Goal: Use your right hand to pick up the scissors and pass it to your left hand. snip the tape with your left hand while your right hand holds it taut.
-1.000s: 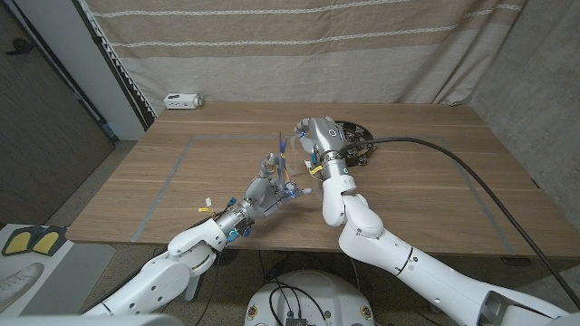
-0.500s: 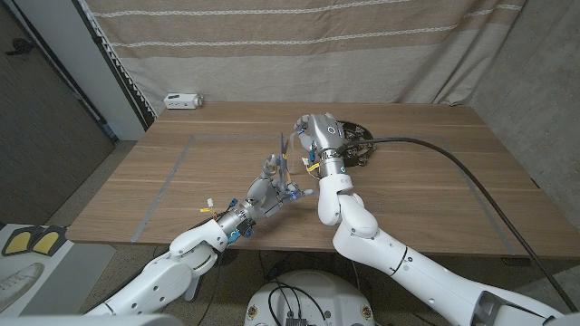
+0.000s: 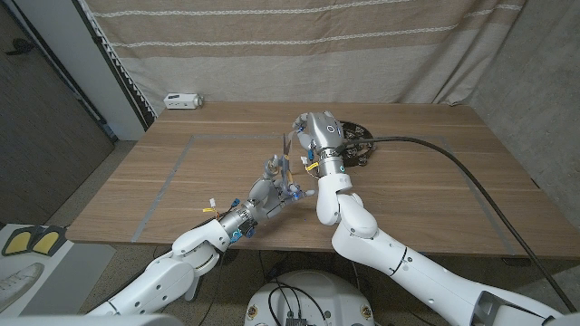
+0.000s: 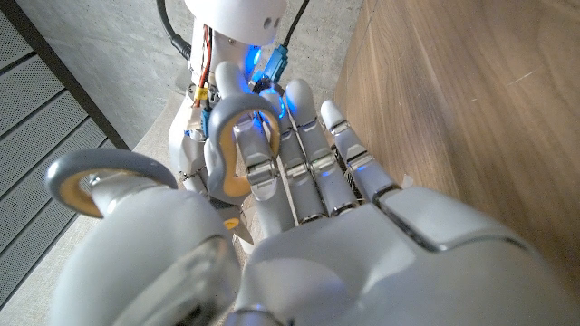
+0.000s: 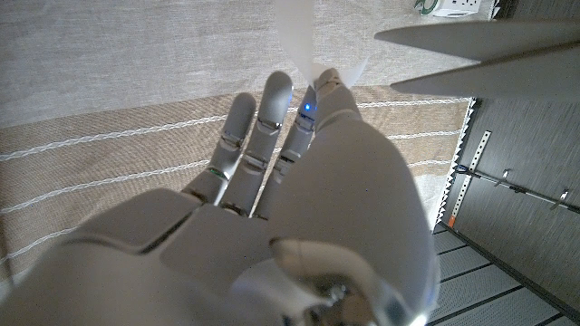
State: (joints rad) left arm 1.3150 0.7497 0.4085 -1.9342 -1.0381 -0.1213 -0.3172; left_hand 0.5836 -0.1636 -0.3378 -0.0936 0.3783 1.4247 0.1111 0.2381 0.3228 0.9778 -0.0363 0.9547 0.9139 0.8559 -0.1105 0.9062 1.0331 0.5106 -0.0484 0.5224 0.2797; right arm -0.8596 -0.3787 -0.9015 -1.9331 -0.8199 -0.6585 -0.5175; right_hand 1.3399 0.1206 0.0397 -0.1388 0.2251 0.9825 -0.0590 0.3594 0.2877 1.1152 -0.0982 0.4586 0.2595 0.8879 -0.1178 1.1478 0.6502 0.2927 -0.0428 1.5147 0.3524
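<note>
**Scissors up in our left hand, tape stretched beside them**

Scissors with grey metal blades and grey-and-yellow loop handles (image 3: 284, 161) are up in the air over the middle of the brown wooden table (image 3: 181, 172). Our left hand (image 3: 269, 188) holds them. In the left wrist view we see our white fingers (image 4: 313, 154) tucked through one handle loop (image 4: 237, 145), and the other loop (image 4: 100, 177) sits by the thumb. The blades point up and away from us. In the right wrist view the two pale blades (image 5: 480, 54) are a little apart, like an open beak.

Our right hand (image 3: 313, 136) is raised just beside the scissors, a bit farther back on the table. In the right wrist view its fingers (image 5: 263, 127) reach up close together, and a thin pale strip of tape (image 5: 294, 32) rises from the fingertips. We cannot tell for sure how the fingers pinch it. In the head view the strip is too thin to see well.

Behind our right hand a round dark tape holder (image 3: 358, 145) rests on the table. A thick black cable (image 3: 453, 167) runs from our right wrist across the table to the right. A small white box (image 3: 183, 100) sits at the far left corner, near the striped beige curtain (image 3: 362, 45).
</note>
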